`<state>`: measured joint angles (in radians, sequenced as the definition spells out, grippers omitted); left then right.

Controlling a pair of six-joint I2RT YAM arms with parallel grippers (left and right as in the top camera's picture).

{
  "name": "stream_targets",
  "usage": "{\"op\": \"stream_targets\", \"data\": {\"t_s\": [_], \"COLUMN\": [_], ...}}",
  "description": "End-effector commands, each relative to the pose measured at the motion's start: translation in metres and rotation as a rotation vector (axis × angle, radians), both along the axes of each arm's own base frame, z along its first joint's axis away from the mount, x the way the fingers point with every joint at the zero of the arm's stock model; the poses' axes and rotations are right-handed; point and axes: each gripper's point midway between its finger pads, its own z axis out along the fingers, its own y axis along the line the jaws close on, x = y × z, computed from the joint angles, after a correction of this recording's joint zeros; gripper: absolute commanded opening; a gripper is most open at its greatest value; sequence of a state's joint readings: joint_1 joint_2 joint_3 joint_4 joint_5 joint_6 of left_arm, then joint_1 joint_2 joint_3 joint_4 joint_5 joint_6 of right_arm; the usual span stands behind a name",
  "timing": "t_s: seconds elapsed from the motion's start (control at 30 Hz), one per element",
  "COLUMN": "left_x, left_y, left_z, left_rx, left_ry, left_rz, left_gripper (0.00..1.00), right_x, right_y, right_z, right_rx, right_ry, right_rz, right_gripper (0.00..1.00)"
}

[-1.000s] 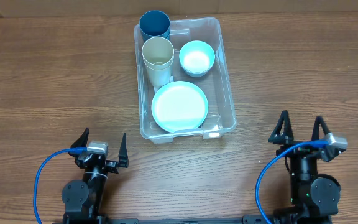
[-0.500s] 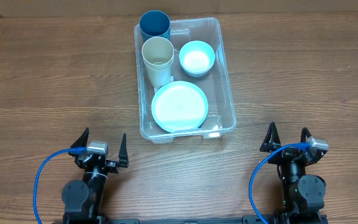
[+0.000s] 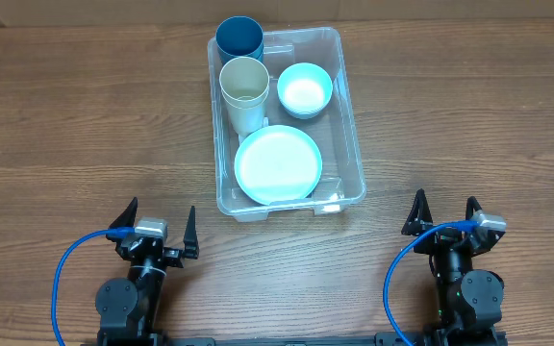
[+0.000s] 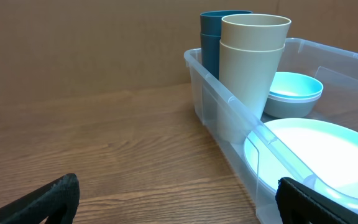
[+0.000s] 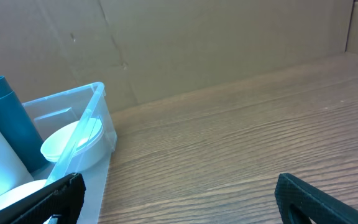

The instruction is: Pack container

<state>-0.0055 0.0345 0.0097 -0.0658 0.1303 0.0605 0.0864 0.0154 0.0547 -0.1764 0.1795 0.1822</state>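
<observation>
Container (image 3: 352, 115) holds blue cup (image 3: 239, 38), cream cup (image 3: 243, 85), bowl (image 3: 304, 89) and plate (image 3: 277, 163). Left gripper (image 3: 159, 211) and right gripper (image 3: 444, 204) sit near, jaws spread, empty. Packing judged complete; no further grasp appears required.

- The left gripper (image 3: 160, 211) was black, with two pointed, tapering fingers and a small silver-grey block.
- The right gripper (image 3: 443, 200) looked the same.
- A thin blue cable (image 3: 59, 284) curved from each black, rounded arm base.

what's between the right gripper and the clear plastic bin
Only bare wooden table separates the right gripper from the large clear rectangular plastic bin, seen in the overhead view.
</observation>
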Motion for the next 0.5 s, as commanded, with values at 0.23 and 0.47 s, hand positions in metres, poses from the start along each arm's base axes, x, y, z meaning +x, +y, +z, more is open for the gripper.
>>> {"op": "stream_targets", "data": {"t_s": [0.23,0.47], "left_x": [0.000,0.000], "left_y": [0.006,0.016], "left_z": [0.005,0.034], "left_rx": [0.040,0.056], "left_ry": [-0.030,-0.152], "left_rz": [0.032,0.090], "left_gripper": [1.00,1.00], "right_x": [0.000,0.000], "right_y": [0.000,0.000], "right_z": [0.002,0.003], "right_rx": [-0.005,-0.005], "right_ry": [-0.013,-0.014], "right_rz": [0.004,0.004], "right_gripper": [1.00,1.00]}}
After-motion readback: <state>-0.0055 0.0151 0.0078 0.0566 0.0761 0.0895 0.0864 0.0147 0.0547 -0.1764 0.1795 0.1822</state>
